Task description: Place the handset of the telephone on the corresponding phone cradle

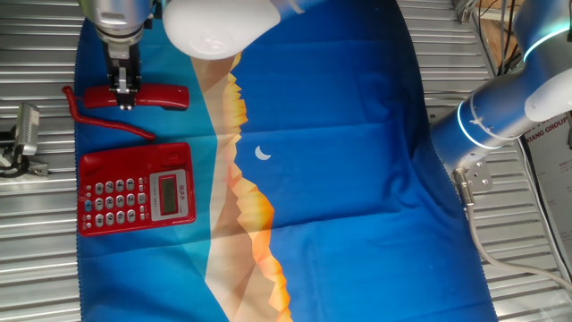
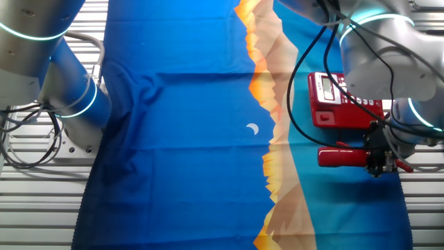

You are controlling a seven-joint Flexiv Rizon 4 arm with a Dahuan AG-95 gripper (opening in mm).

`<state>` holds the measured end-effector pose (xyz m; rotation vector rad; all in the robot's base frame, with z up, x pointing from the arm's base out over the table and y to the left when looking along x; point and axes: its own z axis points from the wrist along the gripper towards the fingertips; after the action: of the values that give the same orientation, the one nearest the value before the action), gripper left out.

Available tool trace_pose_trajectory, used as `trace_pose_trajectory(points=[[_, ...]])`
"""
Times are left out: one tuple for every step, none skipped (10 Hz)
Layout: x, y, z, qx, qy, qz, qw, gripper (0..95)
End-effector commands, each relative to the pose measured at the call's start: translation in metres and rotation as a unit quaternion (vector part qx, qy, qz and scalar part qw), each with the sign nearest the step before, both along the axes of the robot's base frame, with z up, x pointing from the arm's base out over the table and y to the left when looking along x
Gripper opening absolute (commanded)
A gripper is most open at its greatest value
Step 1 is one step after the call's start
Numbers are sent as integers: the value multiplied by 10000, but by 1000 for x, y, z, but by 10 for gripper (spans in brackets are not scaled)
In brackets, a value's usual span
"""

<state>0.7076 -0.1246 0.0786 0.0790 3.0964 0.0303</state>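
Observation:
The red handset (image 1: 156, 97) is held in the air above the blue cloth, just beyond the top edge of the telephone base (image 1: 138, 190). My gripper (image 1: 123, 91) comes straight down on the handset left of its middle, its fingers closed on its two long sides. In the other fixed view the gripper (image 2: 378, 158) hides part of the handset (image 2: 341, 157), which lies below the base (image 2: 338, 102). The phone cradle (image 1: 134, 154), the strip along the base's top edge, holds nothing. A thin red cord (image 1: 107, 122) curls from the handset's left end towards the base.
A blue cloth (image 1: 357, 161) with an orange mountain print covers the table. A metal clamp (image 1: 25, 134) sits on the slatted surface left of the cloth. The arm's blue base (image 1: 487, 116) stands at the right edge, and its white link (image 1: 219, 27) hangs over the cloth's top.

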Motion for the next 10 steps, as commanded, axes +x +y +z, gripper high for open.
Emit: trace_pose_trajectory(points=[[2, 2, 2, 12, 15, -32, 10000, 0], [3, 4, 3, 19, 19, -39, 10000, 0], [4, 8, 3, 30, 15, -84, 10000, 0], [6, 11, 2, 26, 8, -109, 9999, 0], [6, 13, 1, 21, 8, -120, 9999, 0], [8, 17, 0, 27, -1, -147, 9999, 0], [9, 19, 0, 22, 4, -156, 9999, 0], [11, 23, 0, 24, 3, -175, 9998, 0], [12, 26, 1, 35, 7, -189, 9998, 0], [15, 30, 1, 30, 13, -204, 9998, 0]])
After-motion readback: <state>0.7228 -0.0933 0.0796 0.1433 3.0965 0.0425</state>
